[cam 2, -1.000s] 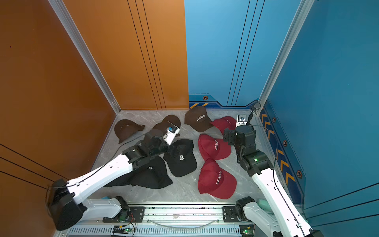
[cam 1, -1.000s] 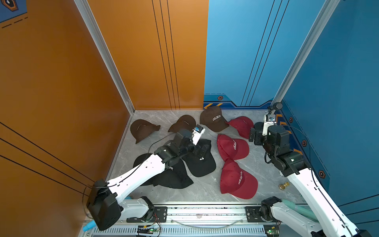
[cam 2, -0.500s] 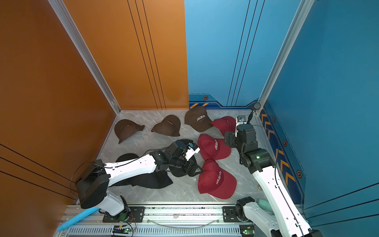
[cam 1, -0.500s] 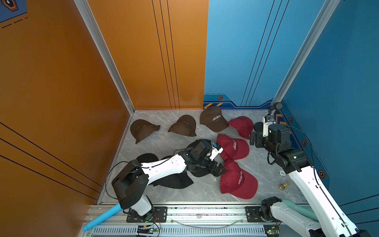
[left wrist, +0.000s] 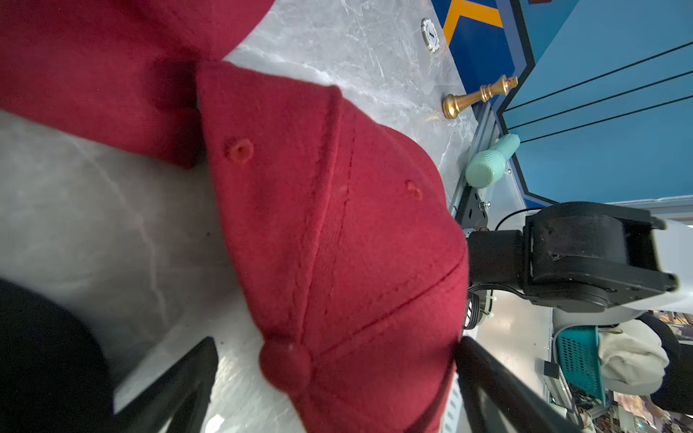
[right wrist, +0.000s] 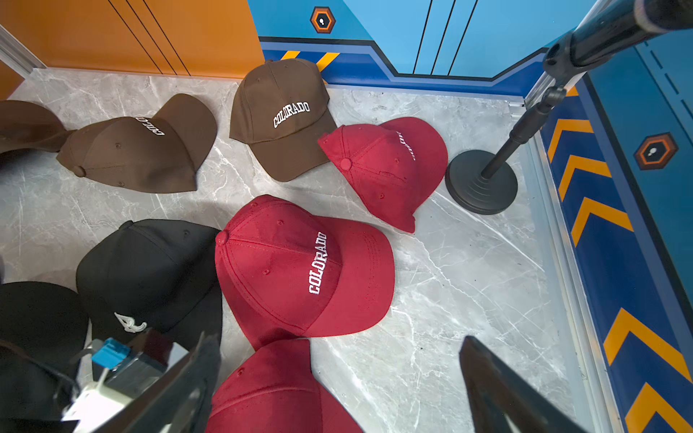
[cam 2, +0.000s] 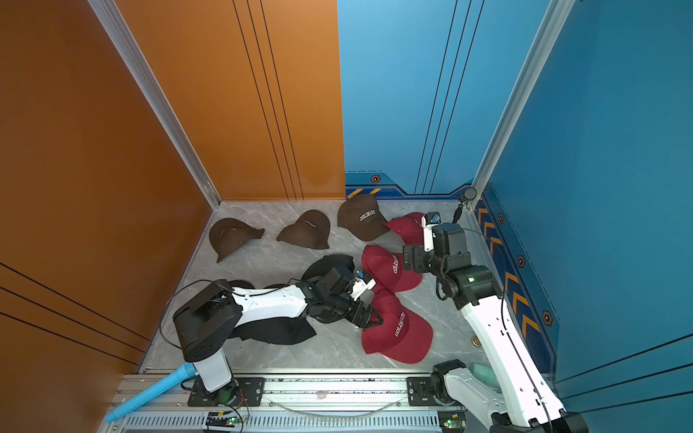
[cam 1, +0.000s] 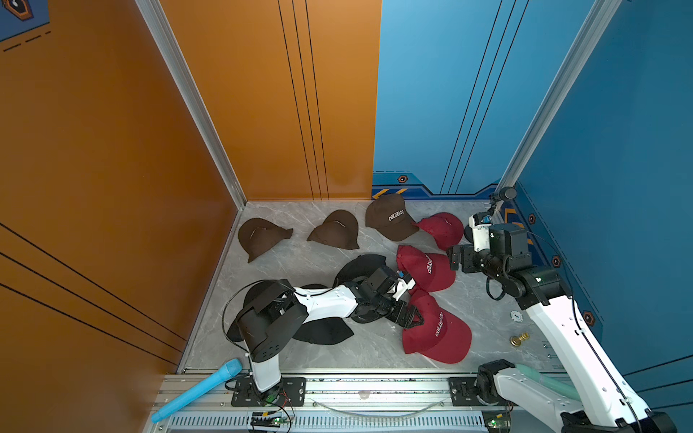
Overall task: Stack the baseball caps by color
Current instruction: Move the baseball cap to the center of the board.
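Swung across from the black caps (cam 1: 360,264) in the last second, the left end effector (cam 1: 410,318) now sits low at the crown end of the near red cap (cam 1: 437,331).

- Near red cap: crown up on the bench (cam 1: 292,266), lettering showing, brim pointing away from the left end effector. Its crown edge meets the mid red cap (cam 1: 427,268); touching or overlapping, cannot tell.
- Far red cap (cam 1: 442,228): further back, touching one of the brown caps (cam 1: 390,217). No colour is stacked yet.
- Left end effector: spread wide. The wrist view shows its fingers (left wrist: 180,378) either side of the crown with the top button between them. Nothing is pinched.
- Right end effector (cam 1: 453,258): spread and empty, hovering beside the mid red cap, same as a second ago.
- Left forearm (cam 1: 326,300): lies over the black caps.

Step in hand, as I read it: grasp the near red cap and set it on the mid one.

- The fabric is soft, so the crown will likely fold. Close squarely across the button rather than on one loose panel.
- Lift straight up before moving sideways so the mid cap is not dragged along.
- Watch that the forearm does not drag the black caps.
- Lower crown over crown with the brims lined up.
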Tool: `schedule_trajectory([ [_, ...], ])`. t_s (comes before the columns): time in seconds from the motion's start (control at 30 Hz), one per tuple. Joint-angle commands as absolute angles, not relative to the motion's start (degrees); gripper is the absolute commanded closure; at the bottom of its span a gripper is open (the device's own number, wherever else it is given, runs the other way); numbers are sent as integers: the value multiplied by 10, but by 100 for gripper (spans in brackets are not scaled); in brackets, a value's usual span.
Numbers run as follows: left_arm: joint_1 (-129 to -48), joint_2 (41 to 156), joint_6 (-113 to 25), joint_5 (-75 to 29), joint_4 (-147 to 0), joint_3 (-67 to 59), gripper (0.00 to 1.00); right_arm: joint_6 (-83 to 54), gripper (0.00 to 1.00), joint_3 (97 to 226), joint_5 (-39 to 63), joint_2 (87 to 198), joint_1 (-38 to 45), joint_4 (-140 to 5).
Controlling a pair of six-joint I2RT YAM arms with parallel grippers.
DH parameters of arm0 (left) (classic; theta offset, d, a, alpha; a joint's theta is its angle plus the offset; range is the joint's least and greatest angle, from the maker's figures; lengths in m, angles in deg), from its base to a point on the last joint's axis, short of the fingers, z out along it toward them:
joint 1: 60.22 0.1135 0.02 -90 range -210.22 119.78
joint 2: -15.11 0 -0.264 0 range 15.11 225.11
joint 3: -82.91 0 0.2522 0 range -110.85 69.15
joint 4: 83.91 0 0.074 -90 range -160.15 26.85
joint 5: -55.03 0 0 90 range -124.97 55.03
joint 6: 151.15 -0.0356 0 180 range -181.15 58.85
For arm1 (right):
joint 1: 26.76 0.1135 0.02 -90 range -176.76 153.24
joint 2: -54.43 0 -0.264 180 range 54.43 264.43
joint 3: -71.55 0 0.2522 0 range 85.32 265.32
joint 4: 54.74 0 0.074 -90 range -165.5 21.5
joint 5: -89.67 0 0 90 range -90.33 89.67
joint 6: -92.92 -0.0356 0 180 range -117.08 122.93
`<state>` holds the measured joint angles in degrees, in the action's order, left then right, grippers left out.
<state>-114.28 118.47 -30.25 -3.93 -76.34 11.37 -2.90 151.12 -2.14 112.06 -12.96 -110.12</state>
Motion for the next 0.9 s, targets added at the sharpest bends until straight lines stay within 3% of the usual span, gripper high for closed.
schedule_trajectory([
  [0.0, -1146, 1197, -280, -2, -807, 105, 8, -33, 0, 1500, -20, 1111, -133, -1119],
  [0.3, -1137, 1194, -272, 17, -828, 105, 39, -33, 0, 1487, -12, 1114, -134, -1109],
  [0.7, -1126, 1198, -282, 39, -827, 80, 50, -36, 0, 1479, 3, 1117, -131, -1103],
  [0.87, -1114, 1199, -299, 39, -801, 69, 63, -36, 0, 1474, 15, 1118, -127, -1105],
])
